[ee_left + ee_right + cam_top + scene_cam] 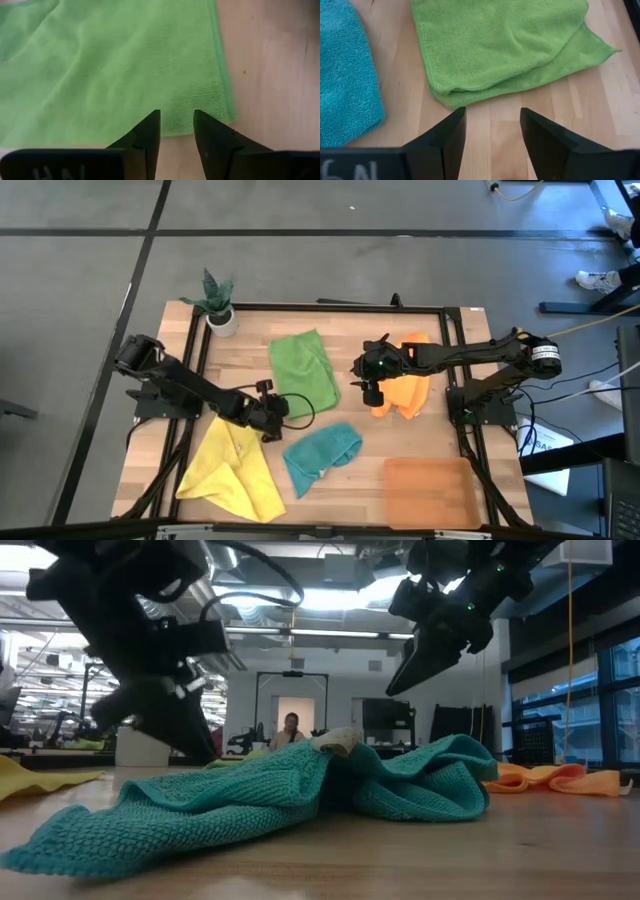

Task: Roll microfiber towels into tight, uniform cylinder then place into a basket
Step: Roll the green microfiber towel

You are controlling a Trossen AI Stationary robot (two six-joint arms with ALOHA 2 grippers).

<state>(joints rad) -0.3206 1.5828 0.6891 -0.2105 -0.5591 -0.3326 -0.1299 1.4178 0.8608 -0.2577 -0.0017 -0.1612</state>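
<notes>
- The left gripper (277, 412) sits low over the table (350, 470) at the near edge of the green towel (303, 367); its two dark fingers (145, 137) stand apart with a narrow gap and hold nothing, the towel's hem lying just beyond their tips.
- The left arm reaches in from the table's left edge, stretched low and slanting toward the middle, passing over the upper corner of the yellow towel (232, 470).
- The right gripper (372, 393) hangs above the bare wood between the green towel and the orange towel (405, 390), its fingers (445, 137) partly open and empty.
- The right arm comes in from the right edge, its forearm nearly level over the orange towel, the wrist bent so that the gripper points downward.
- Pale characters show on each gripper's body in the wrist views, cut off at the picture's edge and not readable.
- The teal towel (320, 457) lies crumpled near the table's middle front, close to the yellow one.
- The basket (432, 492) rests at the front right corner with no towel in it.
- A small potted plant (219, 302) stands at the far left corner.
- In the low view a person (291, 730) sits far off in the room.
</notes>
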